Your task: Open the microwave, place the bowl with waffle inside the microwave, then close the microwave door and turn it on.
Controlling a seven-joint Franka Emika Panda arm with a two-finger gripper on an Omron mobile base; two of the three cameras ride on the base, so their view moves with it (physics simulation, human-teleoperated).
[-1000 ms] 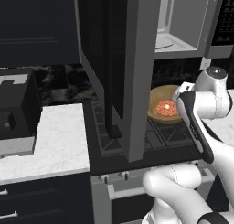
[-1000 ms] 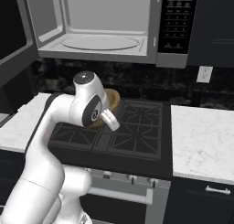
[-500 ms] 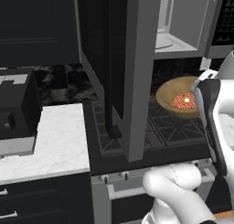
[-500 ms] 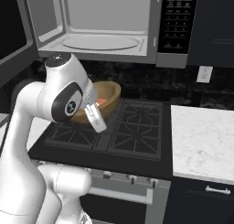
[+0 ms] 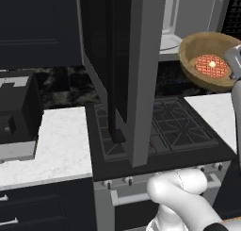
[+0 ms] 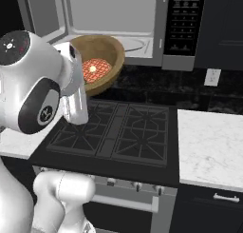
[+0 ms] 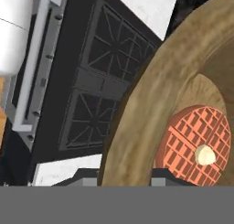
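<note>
Carrying the bowl (image 6: pixel 97 61) up toward the microwave (image 6: pixel 116 18) — step one is done, since the microwave door (image 5: pixel 120 70) stands swung wide open over the stove (image 6: pixel 118 132). The gripper (image 7: pixel 124 175) pinches the bowl's rim between its fingers (image 7: pixel 84 176), one outside the wall and one inside. The bowl hangs in the air, tilted, just in front of and slightly below the open cavity, not yet inside. The waffle (image 6: pixel 96 69) sits at the bottom with its pale centre, apparently not sliding.

Left, by my read: lift a little more, level the bowl, push it onto the cavity floor, let go, back the arm out — then swing the door shut and press a button on the panel (image 6: pixel 184 18). Roughly a third through. The tilt is the main risk to the waffle.
</note>
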